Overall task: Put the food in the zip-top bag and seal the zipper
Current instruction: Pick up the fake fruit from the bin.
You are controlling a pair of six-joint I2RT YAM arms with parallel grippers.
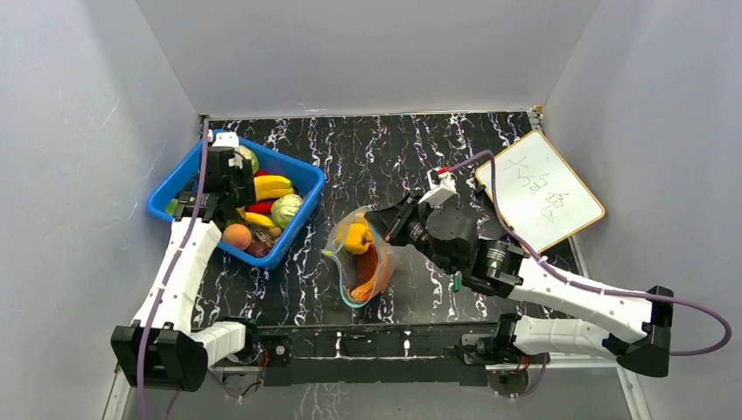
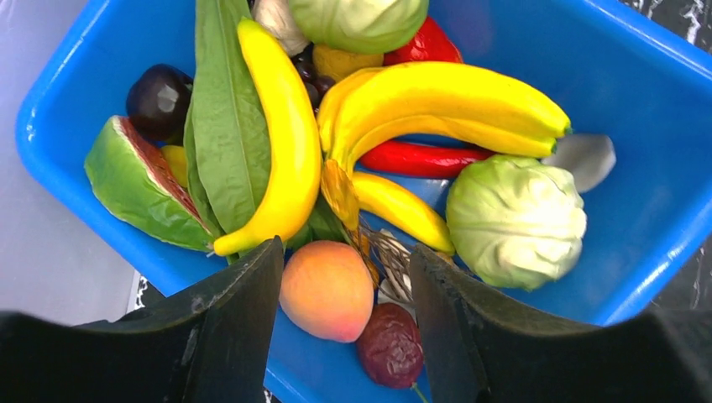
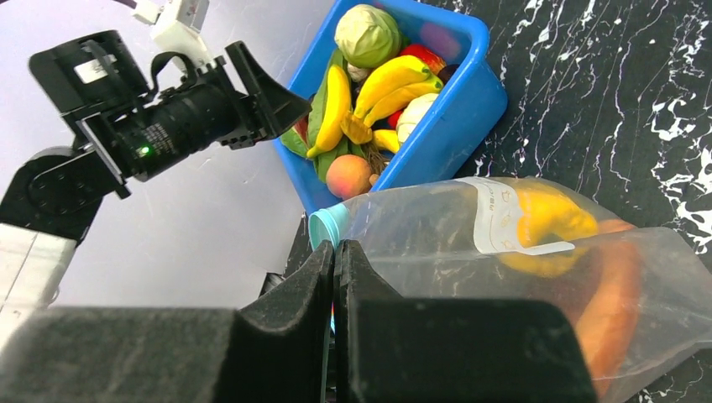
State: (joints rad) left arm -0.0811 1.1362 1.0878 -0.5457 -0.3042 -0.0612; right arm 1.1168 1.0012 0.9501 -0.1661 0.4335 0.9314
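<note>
The left gripper (image 2: 346,252) is held slanting above the blue bin (image 2: 646,126). Its jaws are apart, well above the food (image 2: 326,290). The left finger is well above the peach and the right one stands off it, so nothing is grasped. Below and beyond the fingertips lie bananas (image 2: 437,96), a red chilli (image 2: 420,158) and a long green leaf (image 2: 225,126). A cabbage (image 2: 514,220) sits beyond the right finger. A dark wrinkled fruit (image 2: 391,346) lies below the fingers, nearer the wrist than the peach.

To the right, on the table (image 1: 394,157), lies the bag (image 3: 420,227) with a yellow piece (image 3: 546,222) and an orange piece (image 3: 609,302) inside. The right gripper (image 3: 336,248) is clenched on the bag's mouth edge, and the teal zipper (image 3: 327,225) curls out just past its fingertips. A whiteboard (image 1: 540,191) lies to the right of that gripper.
</note>
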